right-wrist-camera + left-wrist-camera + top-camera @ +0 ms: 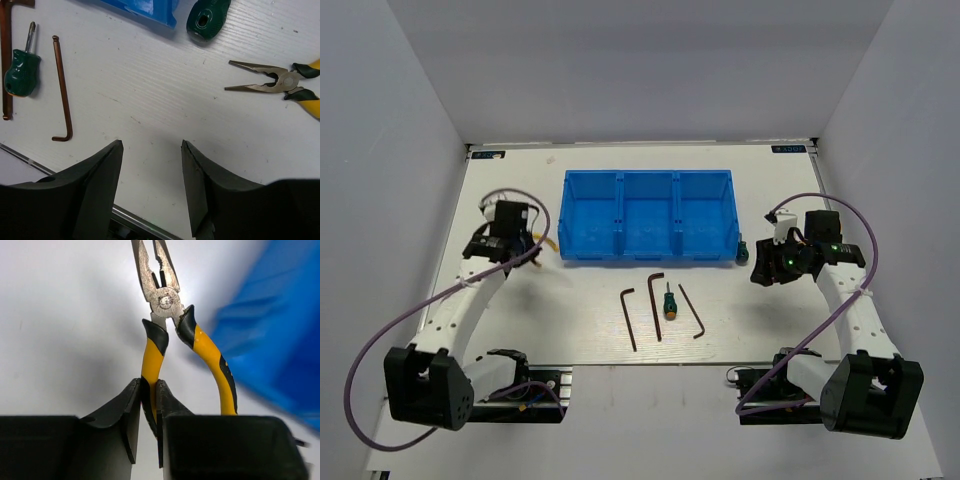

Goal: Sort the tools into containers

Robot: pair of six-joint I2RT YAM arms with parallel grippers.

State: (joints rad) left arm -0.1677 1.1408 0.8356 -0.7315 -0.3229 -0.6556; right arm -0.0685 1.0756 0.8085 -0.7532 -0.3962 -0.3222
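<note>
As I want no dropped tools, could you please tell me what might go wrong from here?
1. The left gripper pinches only one handle of the pliers, whose other handle splays free; already lifted, they may swing or slip.
2. The bin sits close by, so that free handle could catch its wall.
3. The green tool sits right by the bin's corner, which may leave the open right gripper little room.

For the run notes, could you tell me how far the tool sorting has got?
Done: nothing; the blue bin looks empty. In hand: the left claw pinches one handle of the yellow pliers. Left: three hex keys, screwdriver, a green-handled tool and second pliers on the table; right claw open.
</note>
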